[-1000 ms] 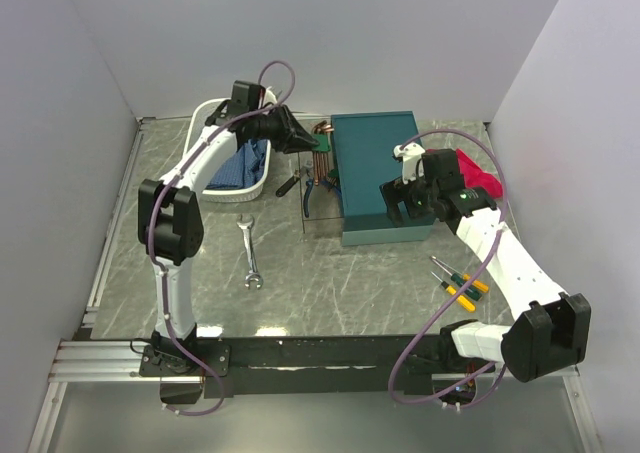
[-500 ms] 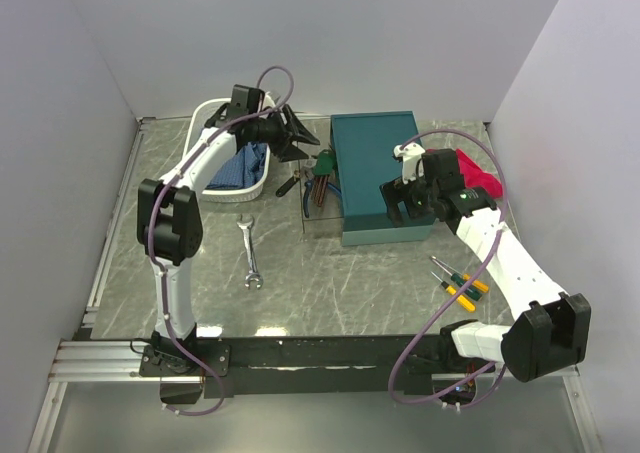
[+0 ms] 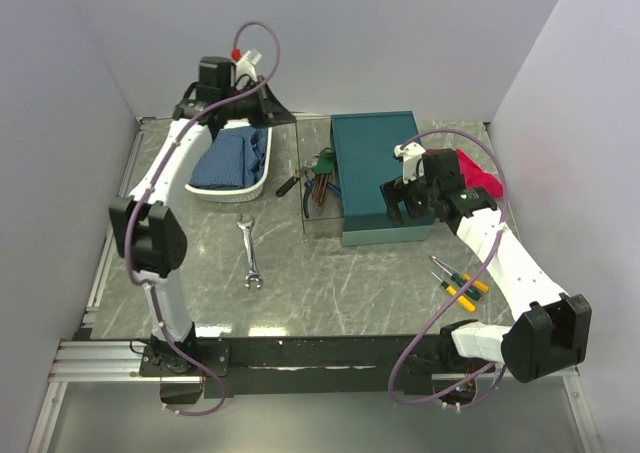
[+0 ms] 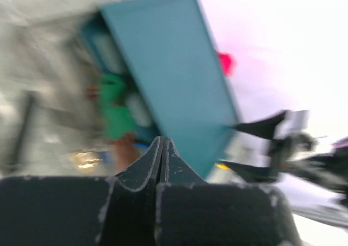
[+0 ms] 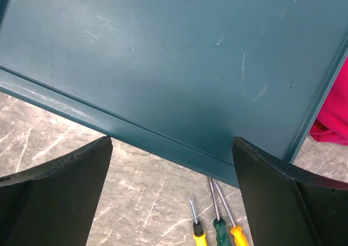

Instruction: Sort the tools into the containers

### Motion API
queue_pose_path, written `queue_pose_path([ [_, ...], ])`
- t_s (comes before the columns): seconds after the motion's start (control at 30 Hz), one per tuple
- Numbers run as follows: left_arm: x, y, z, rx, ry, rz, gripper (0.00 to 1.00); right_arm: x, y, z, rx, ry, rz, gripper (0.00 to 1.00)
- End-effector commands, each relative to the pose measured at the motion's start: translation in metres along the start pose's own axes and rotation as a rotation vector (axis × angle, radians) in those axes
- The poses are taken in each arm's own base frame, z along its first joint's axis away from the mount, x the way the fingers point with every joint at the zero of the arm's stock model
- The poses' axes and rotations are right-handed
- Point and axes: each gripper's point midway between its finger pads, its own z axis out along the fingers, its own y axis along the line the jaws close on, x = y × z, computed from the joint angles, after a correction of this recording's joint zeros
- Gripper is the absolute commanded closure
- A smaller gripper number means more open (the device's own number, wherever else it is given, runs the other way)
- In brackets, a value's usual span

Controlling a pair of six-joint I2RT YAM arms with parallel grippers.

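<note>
Two pincers for you: left pincer (image 4: 162, 140) clenched, empty; right pincer (image 5: 171, 143) spread wide above the teal box (image 5: 179, 56). Three screwdrivers (image 5: 218, 229) lie on the surface (image 5: 136, 202) nearby.

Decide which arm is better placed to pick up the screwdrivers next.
Right. The right tool hangs open over the box, and the screwdrivers lie beside that arm. The left tool is shut, far back near the basket.

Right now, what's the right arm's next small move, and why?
Probably ease the right gripper off the box toward the screwdrivers. It hangs open and empty over the box, while three screwdrivers lie loose on the table just past the box's edge.
</note>
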Motion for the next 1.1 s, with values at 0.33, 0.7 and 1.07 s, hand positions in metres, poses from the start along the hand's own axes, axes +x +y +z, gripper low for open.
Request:
queue_pose_path([
  [0.33, 0.064, 0.075, -0.019, -0.159, 0.008, 0.426, 0.99, -0.028, -0.006, 0.012, 0.011, -0.056, -0.003, 0.20],
  [0.7, 0.083, 0.084, 0.017, -0.054, 0.053, 0.360, 0.99, -0.035, 0.000, 0.036, -0.039, -0.015, 0.049, 0.47],
  [1.07, 0.085, 0.066, 0.050, 0.092, 0.075, 0.344, 0.99, 0.009, 0.010, 0.044, -0.070, 0.086, 0.073, 0.45],
])
